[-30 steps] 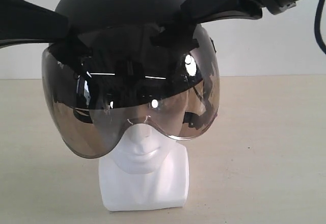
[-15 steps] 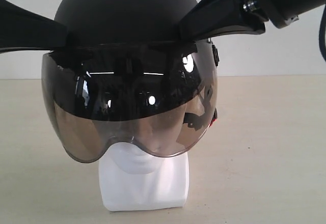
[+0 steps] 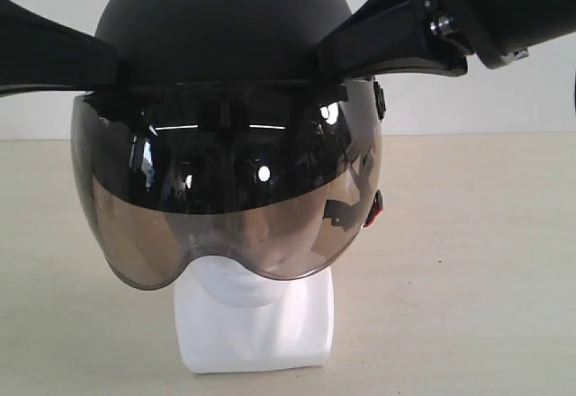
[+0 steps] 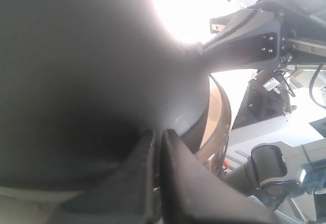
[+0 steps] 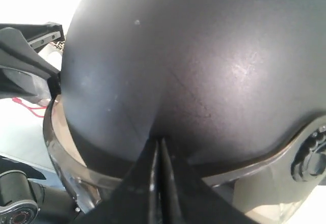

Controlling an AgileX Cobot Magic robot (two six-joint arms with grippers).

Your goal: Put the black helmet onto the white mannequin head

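The helmet [image 3: 220, 27] sits low over the head [image 3: 252, 324], which stands on the desk [image 3: 468, 261]. The visor [image 3: 225, 198] covers the face, so only the chin, neck and block base show beneath it. The left claw [image 4: 155, 135] pinches the shell's rim on the left side with its fingers almost together, and the right claw [image 5: 159, 141] is clamped the same way on the rim at the right, just above the visor hinge. The step appears to be the final seating. Whether the crown already rests on the head cannot be told, since the shell hides it. To seat it well, both claws should lower together at one pace so the rim stays level. It looks nearly level now, with the visor's left edge hanging slightly lower. The helmet is wider than the head and could settle off-centre, so line the chin up with the visor's notch before letting go. A strap [image 3: 344, 212] shows behind the visor at the right and might catch against the jaw. Release one side gently, then the other, and watch for rocking or for the light base shifting.
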